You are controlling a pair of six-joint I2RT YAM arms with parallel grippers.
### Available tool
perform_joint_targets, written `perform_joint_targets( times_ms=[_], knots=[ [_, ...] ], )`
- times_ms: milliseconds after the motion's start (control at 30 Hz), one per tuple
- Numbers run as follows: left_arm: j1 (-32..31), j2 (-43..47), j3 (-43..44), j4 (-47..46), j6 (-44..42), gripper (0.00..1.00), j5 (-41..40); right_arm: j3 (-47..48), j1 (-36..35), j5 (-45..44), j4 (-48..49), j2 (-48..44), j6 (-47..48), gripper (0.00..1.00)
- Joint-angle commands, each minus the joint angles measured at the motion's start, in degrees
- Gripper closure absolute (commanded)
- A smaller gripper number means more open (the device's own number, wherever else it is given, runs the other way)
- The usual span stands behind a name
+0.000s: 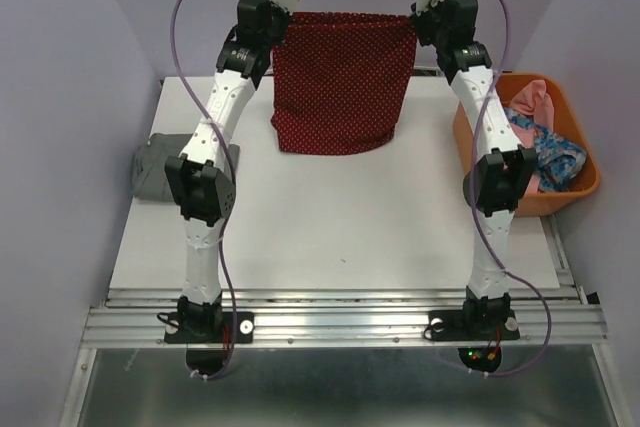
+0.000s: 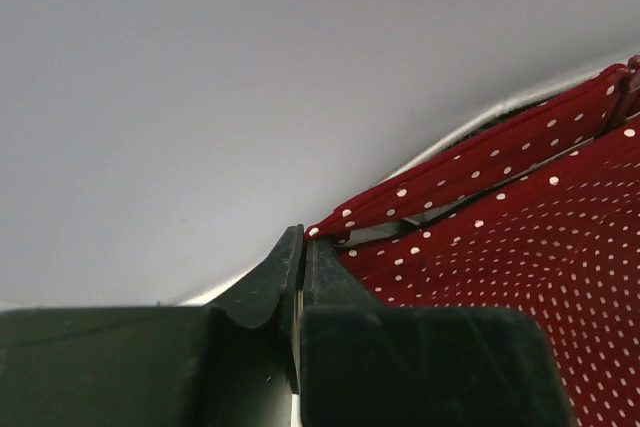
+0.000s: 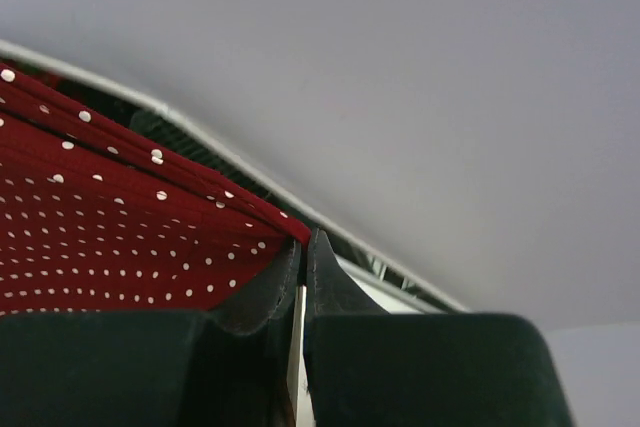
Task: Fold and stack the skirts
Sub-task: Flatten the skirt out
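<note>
Top view: dark red cotton skirt with tiny white dots is held spread between the left gripper and the right gripper, one top corner pinched in each. The cloth hangs flat below both grippers, and its hem is draped on the white table. A plain grey folded skirt is seen outboard of the left arm, at the table edge. A bright blue flower-print skirt lies in the orange plastic basket outboard of the right arm.

Left wrist view: the left gripper is closed down to a hairline gap, with the dotted skirt's corner clamped at the fingertips. The cloth runs off to the right of the jaws.

Right wrist view: the right gripper is likewise clamped nearly fully closed on the skirt's corner. The cloth runs off to the left of the jaws.
</note>
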State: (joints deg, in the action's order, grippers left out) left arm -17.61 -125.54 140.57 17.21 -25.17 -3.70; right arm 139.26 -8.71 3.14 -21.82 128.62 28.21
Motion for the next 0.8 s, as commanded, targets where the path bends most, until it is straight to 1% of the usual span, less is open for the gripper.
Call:
perform_joint_targets(
  times_ms=[0,67,100,167,200,233,267,300,333,367,400,433,467,500,533,567,600,633,667,700,767],
  knots=[
    [2.2,11.9,-3.5,-16.8,-2.3,1.00,-5.3,3.0,1.9,-6.9,15.5,-8.3,-3.5,0.99],
    [2.7,15.8,-6.1,-18.7,-1.6,1.00,-5.3,0.4,1.9,-5.4,16.3,-12.4,-3.9,0.99],
    [2.8,19.1,-10.1,-20.0,-1.2,1.00,-5.1,-3.8,1.9,-3.7,17.2,-14.0,-4.5,0.99],
    [3.5,22.9,-15.8,-21.5,-1.2,1.00,-1.5,-9.5,1.9,0.8,17.1,-17.5,-3.7,0.99],
    [4.1,25.0,-19.1,-21.9,-1.9,1.00,0.7,-13.1,1.9,3.9,17.1,-21.3,-3.2,0.99],
    [4.0,29.0,-26.7,-22.3,-3.1,1.00,2.5,-16.7,1.9,5.4,16.6,-23.2,-1.6,0.99],
    [4.0,31.1,-30.9,-22.1,-5.4,1.00,7.5,-25.1,1.9,6.6,16.6,-25.2,-1.1,0.99],
    [3.9,33.1,-34.8,-20.8,-6.7,1.00,10.4,-29.7,1.9,7.8,17.0,-29.0,0.3,0.99],
    [3.8,37.0,-43.2,-19.9,-8.0,1.00,12.8,-33.9,1.9,9.0,16.2,-30.8,1.8,0.99],
    [3.6,39.1,-47.9,-19.2,-9.5,0.97,17.0,-41.9,1.9,10.3,15.1,-32.4,3.1,0.99],
    [3.4,41.0,-52.2,-16.6,-13.0,0.91,19.0,-46.1,1.9,13.4,14.0,-34.2,5.6,0.99],
    [2.6,44.6,-60.3,-14.1,-14.7,0.88,22.5,-50.1,1.9,15.5,10.3,-37.9,8.5,0.97],
    [2.2,46.4,-64.0,-11.4,-16.9,0.81,24.6,-53.6,1.9,18.2,6.6,-39.5,11.1,0.90],
    [1.8,47.8,-67.2,-7.8,-19.5,0.70,26.8,-59.5,1.9,20.5,2.7,-41.0,13.1,0.68],
    [0.5,51.2,-73.1,-1.6,-23.8,0.47,29.4,-62.1,1.9,24.9,-5.9,-43.8,18.1,0.53],
    [-0.2,53.0,-76.0,0.5,-24.7,0.41,30.5,-64.4,1.9,27.0,-10.2,-45.1,19.7,0.35],
    [-0.8,54.8,-78.3,5.2,-25.6,0.24,32.2,-68.7,1.9,28.8,-13.0,-46.4,21.4,0.19],
    [-1.4,56.5,-81.7,7.9,-28.7,0.02,33.8,-70.4,1.9,29.8,-17.9,-47.8,22.9,0.17],
    [-2.1,59.8,-83.0,9.7,-29.3,0.02,35.9,-71.5,1.9,30.9,-20.3,-49.0,23.3,0.16],
    [-3.0,61.4,-83.9,11.1,-29.1,0.01,36.5,-72.3,1.9,31.5,-21.8,-51.3,23.0,0.15],
    [-3.3,64.5,-84.6,14.3,-28.0,0.02,38.5,-72.6,1.9,33.6,-24.4,-52.7,22.2,0.16]
  ],
)
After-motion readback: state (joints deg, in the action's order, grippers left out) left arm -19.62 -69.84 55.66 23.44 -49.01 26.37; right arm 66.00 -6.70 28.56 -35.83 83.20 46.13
